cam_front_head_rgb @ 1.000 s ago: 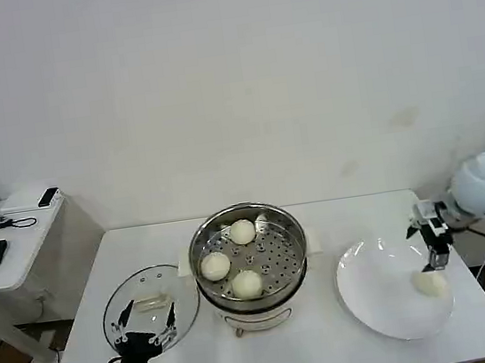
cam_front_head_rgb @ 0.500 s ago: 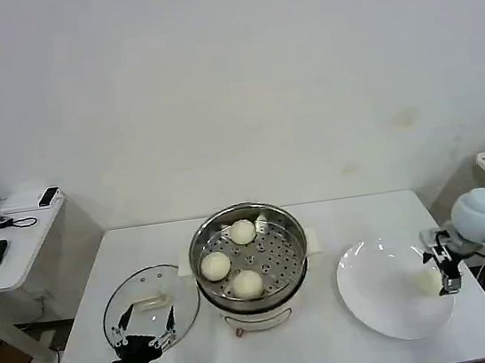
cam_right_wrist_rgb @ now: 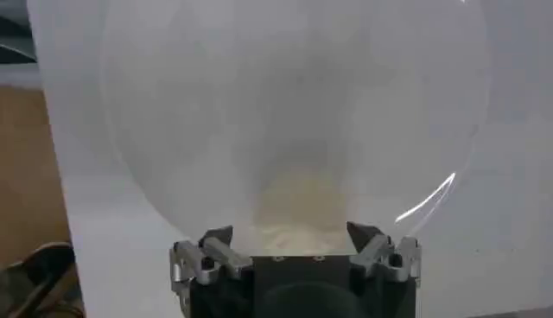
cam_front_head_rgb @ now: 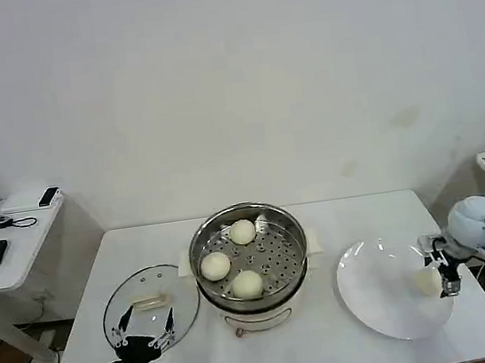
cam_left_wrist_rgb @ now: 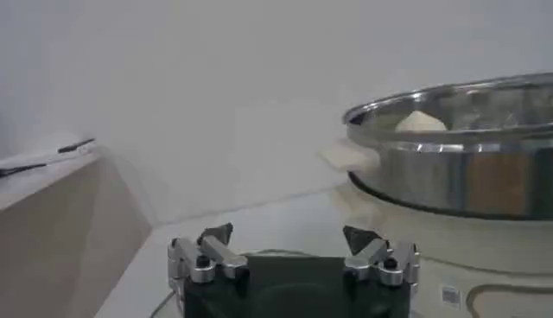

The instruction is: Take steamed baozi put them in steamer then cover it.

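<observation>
- The right pincer [cam_front_head_rgb: 443,273] is low over the near right edge of the flat white round plate [cam_front_head_rgb: 375,307], its fingers spread to either side of the last small, smooth, off-white steamed bun [cam_front_head_rgb: 427,281]. In the right wrist view the bun [cam_right_wrist_rgb: 298,212] sits between the two fingertips [cam_right_wrist_rgb: 216,237], and the pincer looks released rather than clamped on the dough.
- Judged from this, the step in hand is the grasp of the fourth bun. To do it well, the fingers should straddle the bun's widest part, close gently so the soft dough is not dented, and lift straight up before moving across.
- The plate lies on the white table [cam_front_head_rgb: 320,225], just to the right of the round, shiny stainless-steel steamer pot [cam_front_head_rgb: 250,268]. Three more buns already rest on its perforated tray, one at the back [cam_front_head_rgb: 243,231], one at the left [cam_front_head_rgb: 215,265] and one at the front [cam_front_head_rgb: 247,283]; the free space is on the tray's right side, the likely drop spot.
- The round clear glass lid with a cream handle [cam_front_head_rgb: 149,304] lies flat on the table left of the pot, still to be put on.
- The left pincer [cam_front_head_rgb: 142,345] waits at the lid's near edge with fingers apart, holding nothing.
</observation>
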Robot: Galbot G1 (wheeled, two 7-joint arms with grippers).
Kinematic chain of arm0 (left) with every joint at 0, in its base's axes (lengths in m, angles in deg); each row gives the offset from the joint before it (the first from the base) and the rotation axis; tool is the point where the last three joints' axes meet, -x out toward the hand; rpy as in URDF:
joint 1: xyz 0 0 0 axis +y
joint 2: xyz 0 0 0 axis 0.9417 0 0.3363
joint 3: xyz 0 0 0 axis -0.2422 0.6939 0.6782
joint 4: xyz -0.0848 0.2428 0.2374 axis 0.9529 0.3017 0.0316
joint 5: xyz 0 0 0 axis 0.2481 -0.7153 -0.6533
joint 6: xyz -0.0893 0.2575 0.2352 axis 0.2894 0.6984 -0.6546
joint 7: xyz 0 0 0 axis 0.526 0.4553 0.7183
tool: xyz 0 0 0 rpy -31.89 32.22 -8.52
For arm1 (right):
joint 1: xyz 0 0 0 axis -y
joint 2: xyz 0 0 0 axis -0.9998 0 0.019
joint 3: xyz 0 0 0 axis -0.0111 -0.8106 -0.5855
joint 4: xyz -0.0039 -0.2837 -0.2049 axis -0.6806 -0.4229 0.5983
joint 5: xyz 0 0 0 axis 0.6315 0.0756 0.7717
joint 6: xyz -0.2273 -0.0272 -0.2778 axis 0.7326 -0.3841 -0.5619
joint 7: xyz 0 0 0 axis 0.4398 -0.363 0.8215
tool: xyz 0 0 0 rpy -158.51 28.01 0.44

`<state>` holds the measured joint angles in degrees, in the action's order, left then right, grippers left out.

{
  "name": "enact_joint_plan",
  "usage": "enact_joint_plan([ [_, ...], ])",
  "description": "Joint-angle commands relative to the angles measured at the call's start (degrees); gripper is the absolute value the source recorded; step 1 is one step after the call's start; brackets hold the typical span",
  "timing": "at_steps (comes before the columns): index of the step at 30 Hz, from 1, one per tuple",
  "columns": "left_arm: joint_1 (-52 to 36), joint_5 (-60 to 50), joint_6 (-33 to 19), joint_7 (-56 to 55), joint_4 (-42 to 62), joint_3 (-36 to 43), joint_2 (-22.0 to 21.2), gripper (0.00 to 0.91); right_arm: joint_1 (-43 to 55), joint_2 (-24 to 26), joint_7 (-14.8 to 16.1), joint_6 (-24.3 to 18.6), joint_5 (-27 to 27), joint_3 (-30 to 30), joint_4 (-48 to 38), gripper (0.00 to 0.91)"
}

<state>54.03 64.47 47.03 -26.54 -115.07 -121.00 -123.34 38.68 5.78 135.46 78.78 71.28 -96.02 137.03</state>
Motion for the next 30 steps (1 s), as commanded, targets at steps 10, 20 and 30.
enact_joint_plan([
  [10,-0.6,-0.2,0.0,0.1,1.6,0.3,-0.1,0.907,2.6,-2.6,-0.9,-0.5,0.9,-3.0,-3.3,0.907],
  [20,-1.0,-0.1,0.0,0.2,1.9,0.2,0.1,0.907,2.3,-2.5,-0.7,-0.5,0.8,-3.2,-3.3,0.907],
  [30,-1.0,-0.1,0.0,0.1,1.9,0.2,0.1,0.907,1.6,-2.1,-0.7,-0.5,1.2,-3.3,-2.7,0.907],
])
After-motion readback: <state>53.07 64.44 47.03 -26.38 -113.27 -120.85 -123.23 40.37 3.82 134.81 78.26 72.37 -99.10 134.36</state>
